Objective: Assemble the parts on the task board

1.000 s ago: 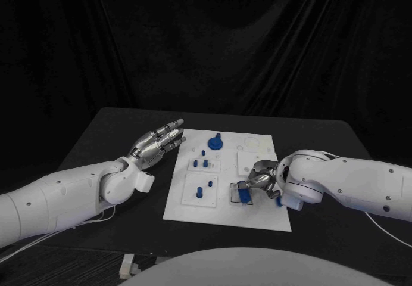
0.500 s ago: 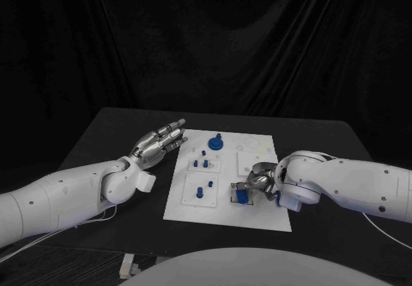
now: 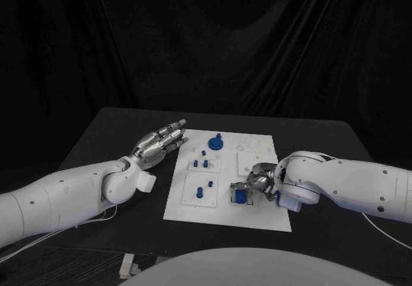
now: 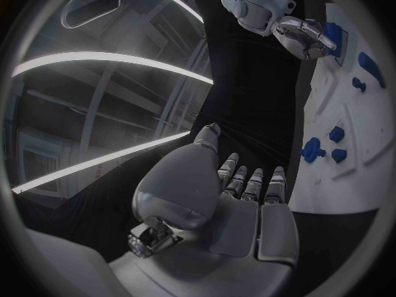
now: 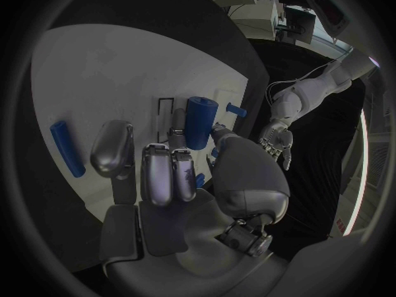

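The white task board lies in the middle of the black table. My right hand hangs low over its front right part and pinches a blue cylinder between thumb and finger. In the right wrist view the blue cylinder is on its side by a dark-outlined slot, beyond my right hand. My left hand hovers open, fingers spread, just left of the board's far left corner, and holds nothing. My left hand faces the board.
Other blue parts sit on the board: a round knob at the back, small pegs in the middle left and a peg at the front left. A blue bar lies beside my right hand's fingers.
My right hand has stayed in place with the blue cylinder. My left hand has stayed in place.
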Motion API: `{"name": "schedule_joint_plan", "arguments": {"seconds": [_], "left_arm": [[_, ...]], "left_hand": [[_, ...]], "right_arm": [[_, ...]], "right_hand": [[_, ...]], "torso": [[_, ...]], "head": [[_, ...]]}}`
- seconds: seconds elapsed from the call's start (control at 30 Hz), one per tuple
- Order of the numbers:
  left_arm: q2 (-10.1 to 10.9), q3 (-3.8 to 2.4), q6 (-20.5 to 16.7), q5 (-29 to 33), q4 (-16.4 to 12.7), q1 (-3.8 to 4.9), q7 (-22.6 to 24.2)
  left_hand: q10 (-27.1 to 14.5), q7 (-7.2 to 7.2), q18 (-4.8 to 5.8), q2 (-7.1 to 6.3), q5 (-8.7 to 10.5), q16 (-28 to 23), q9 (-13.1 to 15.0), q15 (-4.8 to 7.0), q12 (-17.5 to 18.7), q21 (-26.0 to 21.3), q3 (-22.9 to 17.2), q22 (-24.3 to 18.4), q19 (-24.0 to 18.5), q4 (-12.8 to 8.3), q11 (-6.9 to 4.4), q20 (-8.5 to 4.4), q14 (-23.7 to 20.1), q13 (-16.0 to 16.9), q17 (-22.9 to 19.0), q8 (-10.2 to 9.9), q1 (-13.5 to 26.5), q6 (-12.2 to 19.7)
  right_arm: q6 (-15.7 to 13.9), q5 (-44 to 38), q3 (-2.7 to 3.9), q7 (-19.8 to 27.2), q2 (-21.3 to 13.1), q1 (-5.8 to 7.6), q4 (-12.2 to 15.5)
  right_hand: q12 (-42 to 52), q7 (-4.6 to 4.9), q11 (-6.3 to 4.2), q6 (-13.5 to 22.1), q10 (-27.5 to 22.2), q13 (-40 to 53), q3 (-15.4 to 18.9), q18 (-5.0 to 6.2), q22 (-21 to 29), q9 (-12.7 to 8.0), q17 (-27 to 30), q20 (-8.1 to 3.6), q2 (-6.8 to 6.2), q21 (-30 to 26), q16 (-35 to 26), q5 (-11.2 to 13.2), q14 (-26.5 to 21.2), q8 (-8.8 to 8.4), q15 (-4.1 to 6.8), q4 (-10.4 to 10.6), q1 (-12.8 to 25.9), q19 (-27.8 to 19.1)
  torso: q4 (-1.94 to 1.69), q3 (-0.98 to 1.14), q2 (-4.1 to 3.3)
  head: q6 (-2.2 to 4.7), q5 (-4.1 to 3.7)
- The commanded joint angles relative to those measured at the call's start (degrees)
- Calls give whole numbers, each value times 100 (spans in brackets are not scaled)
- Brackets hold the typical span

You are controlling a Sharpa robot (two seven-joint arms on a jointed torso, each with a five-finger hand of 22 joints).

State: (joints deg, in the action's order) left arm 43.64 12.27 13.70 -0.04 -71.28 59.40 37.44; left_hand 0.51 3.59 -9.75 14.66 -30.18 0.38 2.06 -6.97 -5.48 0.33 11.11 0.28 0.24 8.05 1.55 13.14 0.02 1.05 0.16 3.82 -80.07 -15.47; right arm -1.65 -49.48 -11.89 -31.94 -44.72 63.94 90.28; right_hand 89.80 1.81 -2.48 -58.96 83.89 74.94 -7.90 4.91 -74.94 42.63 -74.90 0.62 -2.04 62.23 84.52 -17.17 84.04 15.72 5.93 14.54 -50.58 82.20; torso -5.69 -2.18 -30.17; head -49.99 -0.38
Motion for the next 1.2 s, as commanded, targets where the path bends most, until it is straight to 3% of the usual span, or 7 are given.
{"name": "schedule_joint_plan", "arguments": {"seconds": [0.03, 0.47, 0.93, 1.2], "left_arm": [[-16, -6, 91, 5, -6, -12, 37], [-19, -6, 112, 5, -5, -19, 7], [-13, -6, 130, 5, -13, -24, -33], [-4, -6, 133, 5, -17, -26, -35]], "left_hand": [[-10, 25, -22, 16, -19, -7, 7, -55, 7, -18, -26, 8, -10, 4, 42, 28, 4, -8, -5, 35, -24, 1], [-12, 26, -22, 25, -19, -6, 6, -65, 9, -18, -33, 9, -10, 4, 42, 37, 4, -8, -5, 33, -23, 7], [-13, 27, -22, 31, -19, -2, 7, -76, 9, -18, -37, 9, -10, 3, 43, 45, 5, -8, -4, 35, -21, 4], [-14, 29, -20, 35, -18, 3, 7, -95, 5, -17, -41, 9, -9, 3, 44, 54, 6, -8, -2, 35, -17, 4]], "right_arm": [[48, -9, -3, -133, 3, -19, -7], [-6, -9, -3, -131, 3, -19, -14], [-256, -9, -2, -23, -51, -19, 7], [-500, -9, -1, 187, -318, 18, 270]], "right_hand": [[20, 37, 41, -1, 611, 1506, 86, 48, -786, -10, -712, 22, -7, -35, -15, 204, 440, -28, -40, 13, 49, 0], [20, 46, 50, 1, 611, 1506, 408, 47, -790, -6, -727, 28, 6, -31, 5, 892, 443, -57, -48, 157, 177, 14], [20, 39, 45, -33, 611, 1506, 785, 46, -793, 16, -734, 27, 109, -26, 16, 1178, 444, -44, -45, 212, 499, 22], [20, 32, 40, -56, 611, 1506, 876, 43, -798, 28, -759, 25, 133, -6, 36, 1242, 450, -28, -40, 213, 569, 31]], "torso": [[1, 0, 1], [0, 2, -1], [3, 0, -3], [-3, 6, -6]], "head": [[-1, 7], [-1, 7], [-1, 42], [-1, 51]]}}
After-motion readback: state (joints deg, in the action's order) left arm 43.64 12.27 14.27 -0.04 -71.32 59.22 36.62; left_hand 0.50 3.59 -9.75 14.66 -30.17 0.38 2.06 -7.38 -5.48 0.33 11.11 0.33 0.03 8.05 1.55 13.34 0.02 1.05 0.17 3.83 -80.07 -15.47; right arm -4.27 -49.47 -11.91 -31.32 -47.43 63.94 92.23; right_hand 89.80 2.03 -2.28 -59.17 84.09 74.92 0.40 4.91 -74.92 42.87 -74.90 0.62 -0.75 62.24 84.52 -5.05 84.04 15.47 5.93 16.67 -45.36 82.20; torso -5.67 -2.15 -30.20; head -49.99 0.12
